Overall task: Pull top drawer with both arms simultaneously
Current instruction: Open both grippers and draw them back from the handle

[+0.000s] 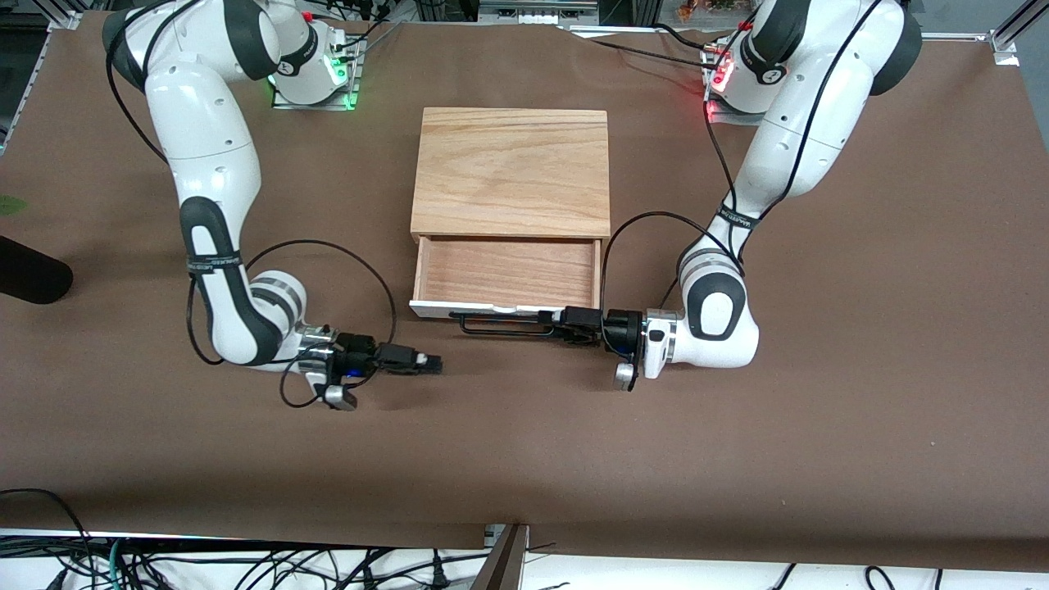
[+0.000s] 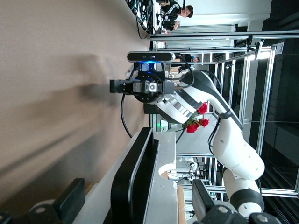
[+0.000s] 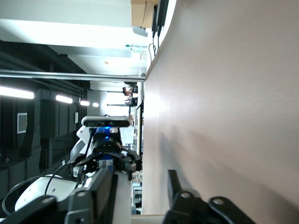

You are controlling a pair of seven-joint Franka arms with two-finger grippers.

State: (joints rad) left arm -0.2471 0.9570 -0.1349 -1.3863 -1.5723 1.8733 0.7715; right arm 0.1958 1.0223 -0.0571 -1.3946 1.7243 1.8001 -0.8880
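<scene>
The top drawer (image 1: 506, 272) stands pulled out of the wooden box (image 1: 512, 172), showing its light wood inside. Its white front panel (image 1: 479, 309) carries a long black wire handle (image 1: 500, 326). My left gripper (image 1: 551, 325) is at the handle's end toward the left arm. In the left wrist view the handle (image 2: 135, 182) and panel lie between its spread fingers (image 2: 70, 200), untouched, so the left gripper (image 2: 138, 205) is open. My right gripper (image 1: 430, 363) is open and empty, low over the table, off the drawer's corner toward the right arm's end.
A black rounded object (image 1: 29, 279) lies at the table's edge at the right arm's end. Black cables loop from both wrists, one (image 1: 328, 246) close to the drawer's side. Each wrist view shows the other arm's gripper (image 2: 122, 86) farther off.
</scene>
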